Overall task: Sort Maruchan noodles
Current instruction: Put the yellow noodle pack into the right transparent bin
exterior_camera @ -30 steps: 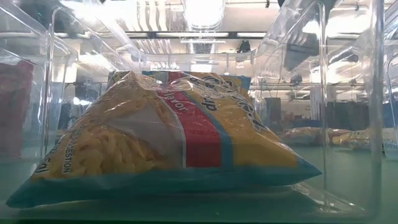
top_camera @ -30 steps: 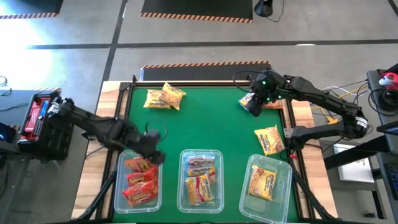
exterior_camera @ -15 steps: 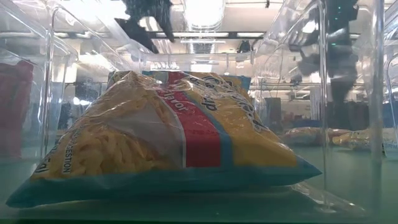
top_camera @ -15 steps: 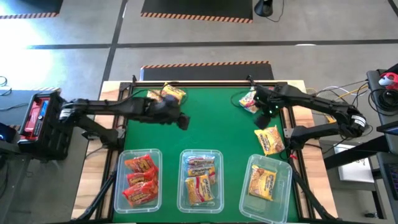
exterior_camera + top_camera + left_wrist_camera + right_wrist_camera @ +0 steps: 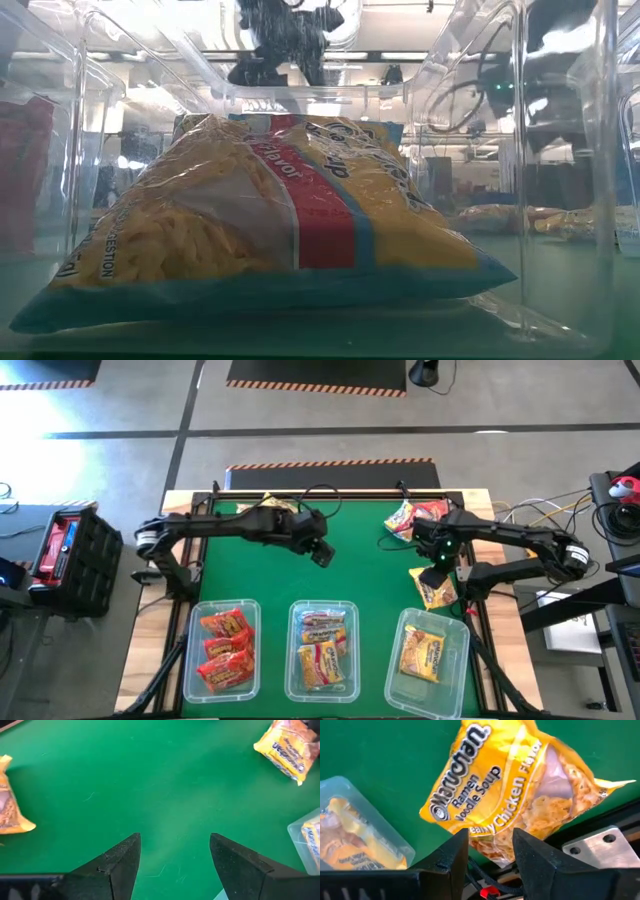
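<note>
While three clear tubs at the near edge of the desk (image 5: 330, 575) already hold sorted Maruchan noodles, the job looks a bit over half done: the left tub (image 5: 222, 650) carries red-orange packets, the middle tub (image 5: 323, 645) a stack of yellow-pink ones, and the right tub (image 5: 432, 650) one yellow packet. Just beyond the right tub, a loose yellow packet (image 5: 434, 587) lies near the desk's right rim, and the right claw (image 5: 437, 572) hangs directly over it, arm reaching in from the right; in its wrist view the fingers stand apart with nothing between them, poised above the wrapper. Farther out from the middle tub, the left claw (image 5: 321, 553) hovers over bare green felt near the centre, fingers spread and empty, its arm stretched across from the left. Farthest from the tubs, a red-orange packet (image 5: 402, 518) waits at the back right and two yellow packets (image 5: 268, 506) at the back left, partly under the left arm.
</note>
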Robot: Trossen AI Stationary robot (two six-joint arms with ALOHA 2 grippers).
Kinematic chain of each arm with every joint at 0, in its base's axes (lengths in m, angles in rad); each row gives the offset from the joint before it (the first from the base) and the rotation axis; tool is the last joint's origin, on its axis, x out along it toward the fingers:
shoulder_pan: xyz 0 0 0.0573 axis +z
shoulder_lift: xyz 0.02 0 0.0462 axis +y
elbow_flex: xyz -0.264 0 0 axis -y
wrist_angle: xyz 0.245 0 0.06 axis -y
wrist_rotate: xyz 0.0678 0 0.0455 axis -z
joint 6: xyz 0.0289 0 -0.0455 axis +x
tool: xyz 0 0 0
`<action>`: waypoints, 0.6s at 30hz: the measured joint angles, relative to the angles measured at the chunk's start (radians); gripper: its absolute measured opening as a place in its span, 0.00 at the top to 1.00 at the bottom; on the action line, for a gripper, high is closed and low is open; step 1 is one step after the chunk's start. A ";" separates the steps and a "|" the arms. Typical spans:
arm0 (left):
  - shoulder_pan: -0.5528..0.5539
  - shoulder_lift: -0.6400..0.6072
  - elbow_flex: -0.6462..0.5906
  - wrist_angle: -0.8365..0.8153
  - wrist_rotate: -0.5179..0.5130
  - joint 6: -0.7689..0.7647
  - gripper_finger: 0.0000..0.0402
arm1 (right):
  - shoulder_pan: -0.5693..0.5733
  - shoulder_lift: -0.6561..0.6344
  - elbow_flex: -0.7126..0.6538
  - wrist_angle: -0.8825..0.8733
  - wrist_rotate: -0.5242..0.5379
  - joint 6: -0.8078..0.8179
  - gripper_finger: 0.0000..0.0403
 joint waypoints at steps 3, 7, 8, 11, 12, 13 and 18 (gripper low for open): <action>0.014 0.000 0.004 0.000 0.019 0.016 0.45 | 0.000 0.005 -0.008 0.020 0.004 0.023 0.66; 0.034 -0.007 0.004 -0.001 0.018 0.035 0.46 | 0.000 0.019 -0.016 0.025 0.067 0.058 0.68; 0.037 -0.011 0.004 -0.002 0.018 0.043 0.46 | 0.000 0.024 -0.016 0.028 0.086 0.066 0.69; 0.041 -0.022 0.004 -0.012 0.018 0.059 0.46 | 0.003 0.038 -0.016 0.042 0.136 0.104 0.70; 0.043 -0.024 0.004 -0.016 0.018 0.059 0.46 | 0.004 0.043 -0.016 0.048 0.137 0.115 0.70; 0.044 -0.027 0.004 -0.021 0.018 0.061 0.46 | 0.004 0.048 -0.016 0.054 0.136 0.120 0.69; 0.046 -0.039 0.004 -0.030 0.017 0.084 0.46 | 0.005 0.070 -0.016 0.076 0.129 0.159 0.70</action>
